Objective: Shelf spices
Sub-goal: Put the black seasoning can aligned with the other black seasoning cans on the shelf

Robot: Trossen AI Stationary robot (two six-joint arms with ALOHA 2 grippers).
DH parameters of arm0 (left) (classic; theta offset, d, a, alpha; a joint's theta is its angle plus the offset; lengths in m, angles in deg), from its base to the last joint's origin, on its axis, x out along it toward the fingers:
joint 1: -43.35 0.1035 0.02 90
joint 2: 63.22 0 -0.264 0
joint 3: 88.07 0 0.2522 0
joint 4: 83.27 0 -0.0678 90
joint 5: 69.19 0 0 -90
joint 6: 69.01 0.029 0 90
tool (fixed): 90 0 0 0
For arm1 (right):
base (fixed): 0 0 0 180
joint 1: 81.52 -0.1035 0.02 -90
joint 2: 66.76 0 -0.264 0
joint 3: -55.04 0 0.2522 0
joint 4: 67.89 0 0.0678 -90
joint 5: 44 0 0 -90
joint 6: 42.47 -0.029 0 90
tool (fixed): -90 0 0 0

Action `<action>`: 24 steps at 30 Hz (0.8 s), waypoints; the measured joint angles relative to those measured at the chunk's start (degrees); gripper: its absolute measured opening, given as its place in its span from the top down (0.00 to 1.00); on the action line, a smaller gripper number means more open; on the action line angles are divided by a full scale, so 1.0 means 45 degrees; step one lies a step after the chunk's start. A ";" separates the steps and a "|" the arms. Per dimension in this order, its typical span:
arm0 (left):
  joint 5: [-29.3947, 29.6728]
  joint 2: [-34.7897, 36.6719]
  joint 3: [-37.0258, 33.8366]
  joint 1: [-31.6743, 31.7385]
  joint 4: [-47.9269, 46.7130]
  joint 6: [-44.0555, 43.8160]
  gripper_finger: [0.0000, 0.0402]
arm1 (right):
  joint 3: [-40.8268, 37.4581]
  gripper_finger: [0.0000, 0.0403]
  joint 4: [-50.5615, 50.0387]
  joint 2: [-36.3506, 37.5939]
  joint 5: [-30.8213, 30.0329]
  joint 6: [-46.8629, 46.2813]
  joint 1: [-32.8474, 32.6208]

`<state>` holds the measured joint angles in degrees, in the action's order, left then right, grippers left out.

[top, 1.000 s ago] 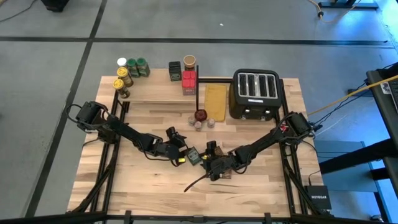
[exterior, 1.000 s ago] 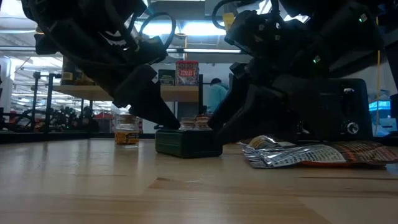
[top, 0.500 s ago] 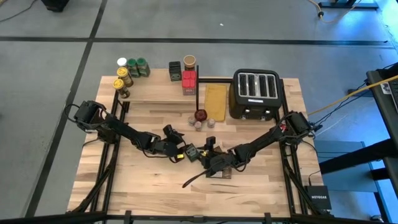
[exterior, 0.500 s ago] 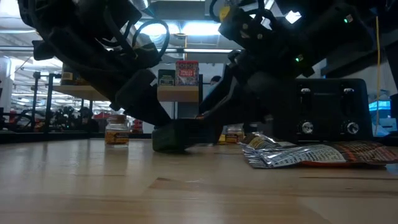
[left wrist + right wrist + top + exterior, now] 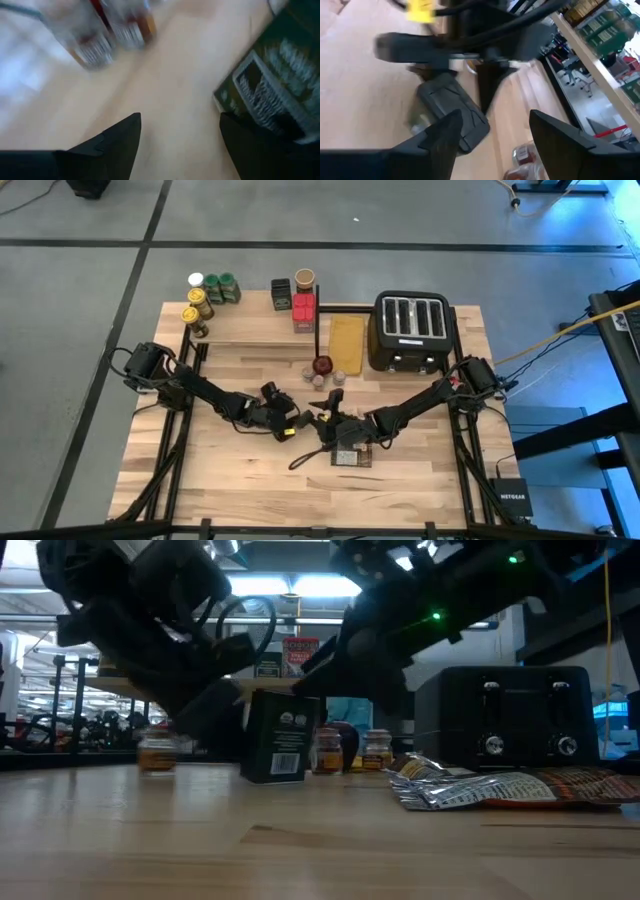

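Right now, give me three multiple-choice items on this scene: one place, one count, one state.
1. The toaster stands: A on the table beside the shelf; B on the shelf; C on the floor.
2. Toaster slots: A two; B four; C six.
3. The dark green box: A lies flat; B sits on the toaster; C stands upright.
Answers: A, it rests on the tabletop; B, four slots show from above; C, the low view shows it on end.
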<state>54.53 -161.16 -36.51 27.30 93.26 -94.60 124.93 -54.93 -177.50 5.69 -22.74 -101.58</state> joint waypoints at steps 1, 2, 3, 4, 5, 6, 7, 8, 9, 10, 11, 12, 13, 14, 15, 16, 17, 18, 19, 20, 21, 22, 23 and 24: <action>-0.0083 -0.0016 -0.0037 -0.0010 -0.0172 0.0008 0.34 | 0.0086 0.40 -0.0050 0.0000 0.0030 0.0135 0.0003; -0.0105 -0.0016 -0.0062 -0.0022 -0.0231 0.0025 0.34 | 0.0147 0.40 -0.0084 0.0000 0.0070 0.0289 0.0048; -0.0103 -0.0016 -0.0052 -0.0023 -0.0128 0.0054 0.34 | 0.0210 0.40 -0.0104 -0.0007 0.0097 0.0393 0.0120; -0.0078 -0.0007 -0.0027 -0.0018 -0.0092 0.0022 0.34 | 0.0282 0.40 -0.0196 -0.0010 0.0132 0.0411 0.0170; -0.0038 0.0008 -0.0019 -0.0014 -0.0103 0.0002 0.34 | 0.0356 0.40 -0.0298 -0.0011 0.0141 0.0405 0.0183; 0.0002 0.0008 -0.0019 -0.0001 -0.0175 -0.0018 0.34 | 0.0428 0.40 -0.0399 -0.0022 0.0125 0.0406 0.0243; 0.0033 0.0008 -0.0019 -0.0003 -0.0250 -0.0088 0.34 | 0.0488 0.40 -0.0492 -0.0024 0.0051 0.0401 0.0238; 0.0038 0.0008 -0.0019 -0.0006 -0.0318 -0.0188 0.34 | 0.0556 0.40 -0.0573 -0.0029 -0.0054 0.0397 0.0233; 0.0058 0.0008 -0.0019 -0.0006 -0.0338 -0.0261 0.34 | 0.0658 0.40 -0.0706 -0.0025 -0.0142 0.0397 0.0228; 0.0072 0.0013 -0.0019 -0.0011 -0.0352 -0.0279 0.34 | 0.0764 0.40 -0.0862 0.0020 -0.0147 0.0397 0.0224; 0.0083 0.0017 -0.0019 -0.0018 -0.0392 -0.0279 0.34 | 0.0876 0.40 -0.1084 0.0109 -0.0151 0.0370 0.0207; 0.0094 0.0020 -0.0019 -0.0040 -0.0430 -0.0261 0.34 | 0.0981 0.40 -0.1366 0.0237 -0.0220 0.0298 0.0146; 0.0122 0.0026 -0.0001 -0.0087 -0.0529 -0.0243 0.34 | 0.1096 0.40 -0.1688 0.0399 -0.0426 0.0215 0.0062; 0.0138 0.0050 0.0001 -0.0125 -0.0651 -0.0237 0.34 | 0.1186 0.40 -0.1932 0.0558 -0.0631 0.0144 0.0014; 0.0156 0.0117 0.0001 -0.0173 -0.0744 -0.0237 0.34 | 0.1244 0.40 -0.2263 0.0755 -0.0770 0.0002 -0.0070; 0.0161 0.0213 0.0007 -0.0215 -0.0856 -0.0235 0.34 | 0.1251 0.40 -0.2714 0.0950 -0.0804 -0.0221 -0.0134; 0.0172 0.0348 0.0042 -0.0262 -0.1071 -0.0233 0.34 | 0.1251 0.40 -0.3164 0.1128 -0.0786 -0.0495 -0.0135; 0.0173 0.0531 0.0110 -0.0306 -0.1376 -0.0236 0.34 | 0.1255 0.40 -0.3600 0.1253 -0.0673 -0.0899 -0.0139; 0.0173 0.0720 0.0184 -0.0350 -0.1722 -0.0245 0.34 | 0.1259 0.40 -0.4092 0.1342 -0.0545 -0.1347 -0.0139; 0.0178 0.0952 0.0271 -0.0372 -0.2094 -0.0313 0.34 | 0.1261 0.40 -0.4615 0.1411 -0.0435 -0.1850 -0.0120; 0.0195 0.1186 0.0339 -0.0417 -0.2430 -0.0423 0.34 | 0.1256 0.40 -0.5111 0.1424 -0.0301 -0.2308 -0.0117; 0.0212 0.1434 0.0380 -0.0472 -0.2721 -0.0548 0.34 | 0.1256 0.40 -0.5498 0.1428 -0.0097 -0.2762 -0.0116; 0.0233 0.1664 0.0392 -0.0530 -0.2904 -0.0679 0.34 | 0.1256 0.40 -0.5883 0.1428 0.0117 -0.3164 -0.0112; 0.0232 0.1869 0.0394 -0.0577 -0.3016 -0.0866 0.34 | 0.1251 0.40 -0.6178 0.1399 0.0411 -0.3587 -0.0112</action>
<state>55.57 -152.75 -34.74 24.70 79.69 -98.50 130.56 -82.73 -171.20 7.54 -38.88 -102.08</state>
